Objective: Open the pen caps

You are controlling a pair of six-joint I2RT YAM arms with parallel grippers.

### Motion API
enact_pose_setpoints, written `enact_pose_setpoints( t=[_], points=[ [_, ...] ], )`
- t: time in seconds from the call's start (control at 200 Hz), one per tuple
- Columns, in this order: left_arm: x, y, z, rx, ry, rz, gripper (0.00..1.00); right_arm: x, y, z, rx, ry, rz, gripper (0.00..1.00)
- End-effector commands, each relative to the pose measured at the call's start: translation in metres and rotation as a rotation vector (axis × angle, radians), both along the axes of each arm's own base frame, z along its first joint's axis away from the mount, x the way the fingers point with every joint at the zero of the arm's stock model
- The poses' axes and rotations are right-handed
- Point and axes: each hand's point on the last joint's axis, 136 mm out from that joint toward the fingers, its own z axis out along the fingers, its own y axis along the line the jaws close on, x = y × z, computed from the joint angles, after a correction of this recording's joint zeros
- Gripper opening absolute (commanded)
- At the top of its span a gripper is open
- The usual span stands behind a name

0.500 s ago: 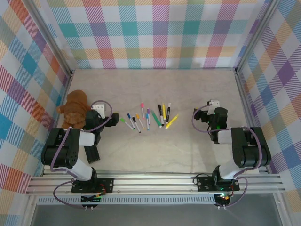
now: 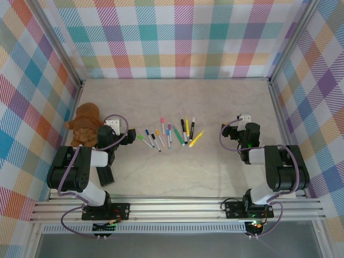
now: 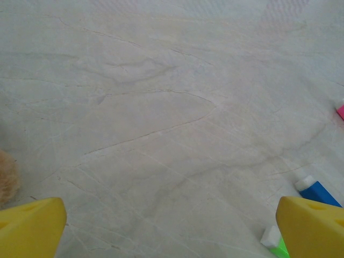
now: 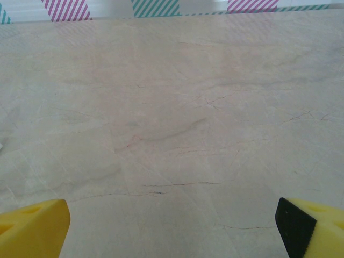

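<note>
No shift: pen caps beside left pincer

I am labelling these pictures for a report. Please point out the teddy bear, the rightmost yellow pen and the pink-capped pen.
teddy bear (image 2: 86,123), top view, on its brown body.
rightmost yellow pen (image 2: 196,138), top view, on mid barrel.
pink-capped pen (image 2: 163,125), top view, on its pale barrel.

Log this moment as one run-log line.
phase: pre-grasp | left gripper: open, empty | right gripper: open, empty | short colourful plastic marker pens: scattered mid-table, none held | brown plush teddy bear: left of pens
</note>
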Motion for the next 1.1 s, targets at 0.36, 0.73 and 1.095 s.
enact_pose_setpoints(
  t=[0.36,0.73,1.095],
  points=[
    [0.009,-0.001,0.015,0.018,-0.053,-0.012,1.0,0.004,-0.001,0.007,0.007,-0.023,-0.003,0.99],
    [0.015,0.02,0.018,0.043,-0.012,0.127,1.0,0.008,-0.009,0.017,0.008,-0.004,-0.052,0.99],
    [0.007,0.065,0.115,-0.1,-0.027,0.471,1.0,-0.002,-0.036,0.048,0.15,0.218,-0.329,0.99]
  ],
)
